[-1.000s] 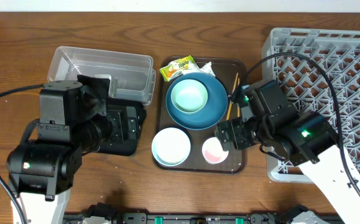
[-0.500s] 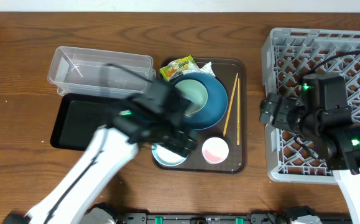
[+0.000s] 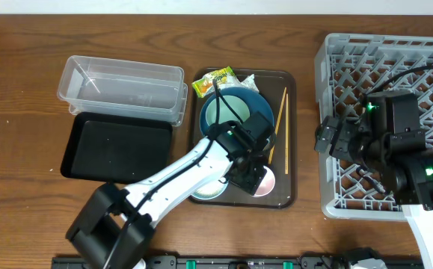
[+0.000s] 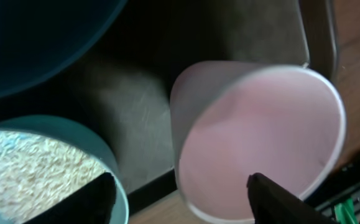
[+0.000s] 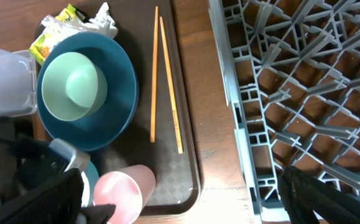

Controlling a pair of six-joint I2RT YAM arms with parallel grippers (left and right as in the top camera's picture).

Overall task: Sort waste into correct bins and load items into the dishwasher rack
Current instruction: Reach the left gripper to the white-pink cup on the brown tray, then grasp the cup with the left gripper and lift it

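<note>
While the right arm is pulling back from the brown serving tray [image 3: 289, 161] to hover over the dishwasher rack [image 3: 395, 60], its claw [image 3: 322, 139] spread wide and empty, the left arm is stretching across that tray. The left claw [image 4: 181, 184] is narrowing around the pink cup [image 4: 260, 137] at the tray's front right corner but is not yet gripping it. Cup loading is probably starting.
</note>
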